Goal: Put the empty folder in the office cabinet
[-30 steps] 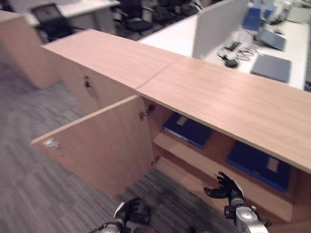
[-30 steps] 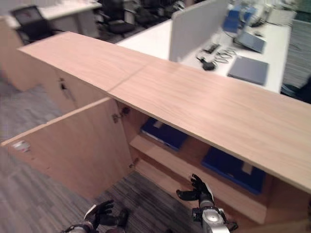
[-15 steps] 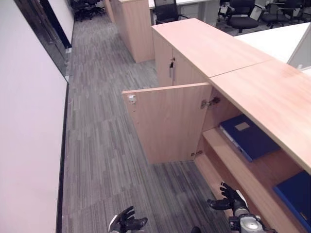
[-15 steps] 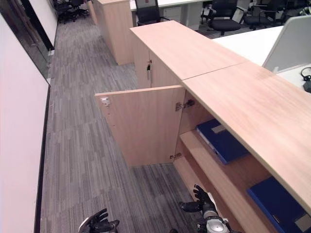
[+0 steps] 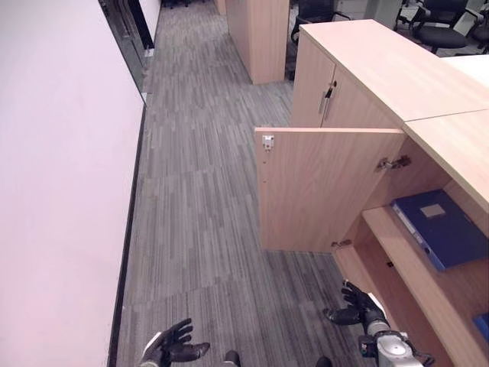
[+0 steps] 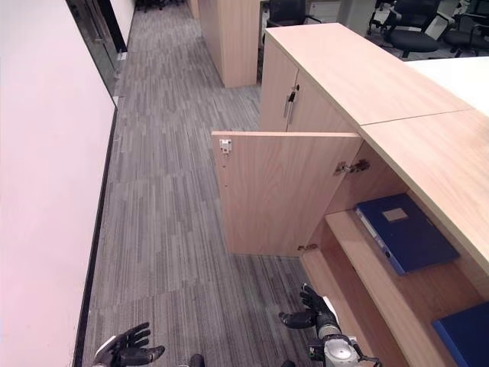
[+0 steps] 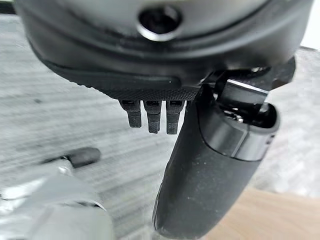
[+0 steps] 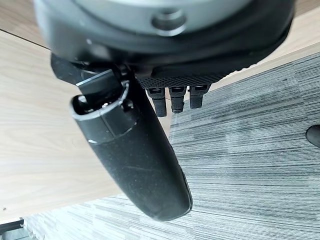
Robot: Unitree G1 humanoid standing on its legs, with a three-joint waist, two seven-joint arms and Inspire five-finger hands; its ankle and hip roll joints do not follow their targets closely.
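Observation:
A blue folder (image 5: 439,227) lies flat on the upper shelf of the open wooden cabinet (image 5: 382,69), and the corner of a second blue folder (image 6: 466,336) shows further right on the same shelf. The cabinet door (image 5: 325,187) stands swung out over the carpet. My right hand (image 5: 353,307) hangs low in front of the bottom shelf, fingers spread, holding nothing. My left hand (image 5: 172,345) hovers over the carpet at the lower left, also spread and empty. In both wrist views the thumb (image 7: 210,175) and fingers (image 8: 172,100) stick out straight.
A white wall (image 5: 61,168) runs along the left, leaving a carpeted aisle (image 5: 199,191) between it and the cabinets. Another closed cabinet (image 5: 260,38) and black office chairs (image 6: 409,27) stand at the far end.
The whole picture has swung to the left, so the camera has turned towards the aisle and wall. Both hands keep their low, spread pose and stay empty.

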